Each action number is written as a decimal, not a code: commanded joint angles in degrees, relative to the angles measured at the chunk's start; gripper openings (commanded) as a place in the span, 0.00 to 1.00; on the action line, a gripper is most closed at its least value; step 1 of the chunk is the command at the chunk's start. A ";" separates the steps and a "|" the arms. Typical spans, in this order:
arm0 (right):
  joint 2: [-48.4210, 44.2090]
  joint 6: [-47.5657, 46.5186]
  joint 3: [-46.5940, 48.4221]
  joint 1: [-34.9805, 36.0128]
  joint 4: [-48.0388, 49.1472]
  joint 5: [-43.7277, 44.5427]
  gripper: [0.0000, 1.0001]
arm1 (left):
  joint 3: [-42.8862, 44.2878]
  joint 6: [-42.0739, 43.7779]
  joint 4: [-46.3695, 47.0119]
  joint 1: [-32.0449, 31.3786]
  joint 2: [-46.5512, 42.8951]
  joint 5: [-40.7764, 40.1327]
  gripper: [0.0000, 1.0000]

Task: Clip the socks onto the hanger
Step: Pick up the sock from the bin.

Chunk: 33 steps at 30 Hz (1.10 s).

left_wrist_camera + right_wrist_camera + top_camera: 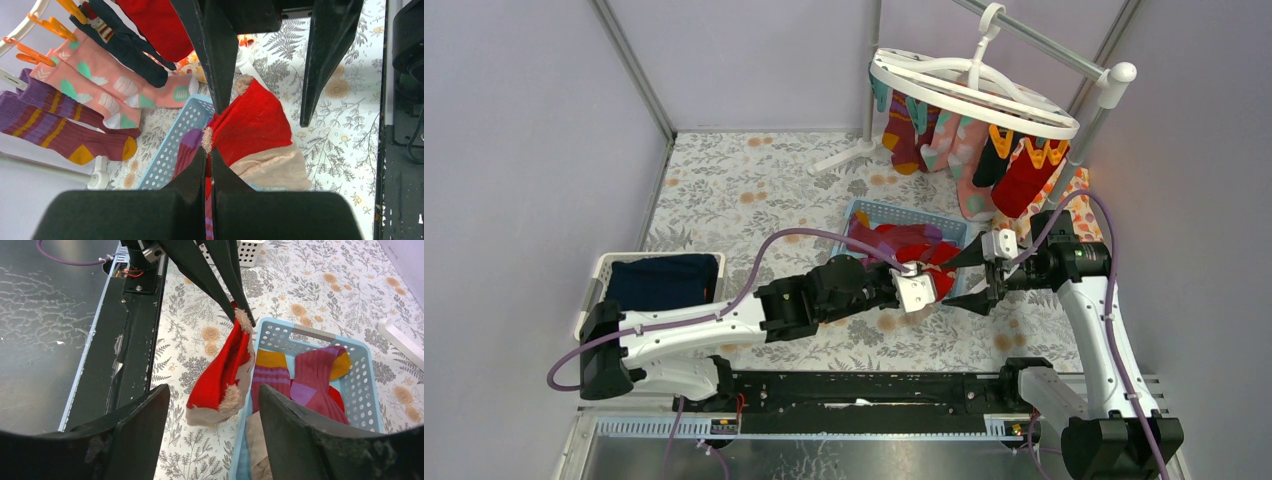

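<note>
My left gripper is shut on the fuzzy tip of a red sock with a beige cuff, so the sock hangs over the near edge of the blue basket. The left wrist view shows the left gripper pinching the red sock. My right gripper stands open just right of it, its jaws either side of the sock without touching. In the right wrist view the right gripper frames the dangling red sock. The white hanger hangs at the back right with several socks clipped on.
More socks lie in the blue basket. A white basket holding navy cloth sits at the left. The rack stand carries the hanger. Orange clips and pink socks hang just above the grippers.
</note>
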 commanded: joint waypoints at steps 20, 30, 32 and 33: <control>-3.41 -16.69 -0.66 -0.23 -2.96 3.93 0.00 | -14.36 -12.27 14.45 2.62 -10.88 9.17 0.67; -1.19 -42.03 -0.14 -0.16 -12.05 3.03 0.00 | -25.03 -17.70 36.71 4.93 -7.30 12.82 0.80; -1.42 -42.52 -0.46 -0.16 -12.22 3.31 0.00 | -25.03 -17.93 40.61 5.57 -5.04 14.50 0.78; -1.64 -42.61 -0.67 -0.16 -12.17 3.59 0.00 | -24.62 -18.48 41.79 5.93 -4.04 15.87 0.76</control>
